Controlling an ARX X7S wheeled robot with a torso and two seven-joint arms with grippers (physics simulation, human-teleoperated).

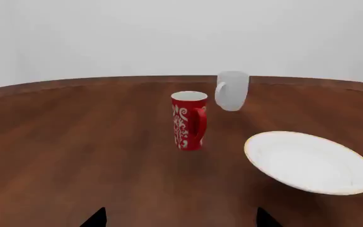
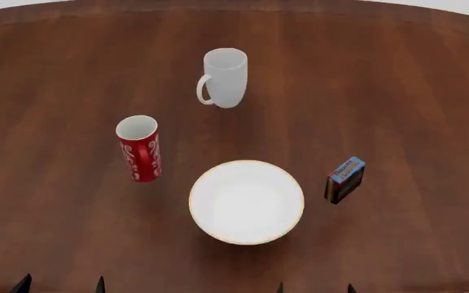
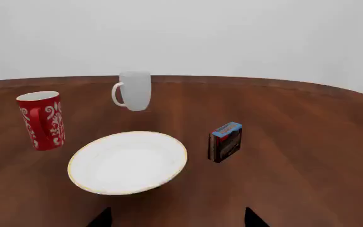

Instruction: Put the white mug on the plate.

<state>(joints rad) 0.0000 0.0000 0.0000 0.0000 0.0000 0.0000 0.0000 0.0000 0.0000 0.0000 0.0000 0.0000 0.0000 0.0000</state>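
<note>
Presently, left to right — red mug (image 2: 139,148); white mug (image 2: 223,77), upright, well behind the plate (image 2: 247,202), untouched; small box (image 2: 344,179). Plate empty; nothing done yet. Both grippers — only fingertips visible, apart, holding nothing; grasp, lift, placement remain.

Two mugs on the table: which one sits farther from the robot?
The plain glossy white mug, standing upright beyond the round white plate. The red mug with white swirls stands nearer, at the plate's left.
</note>
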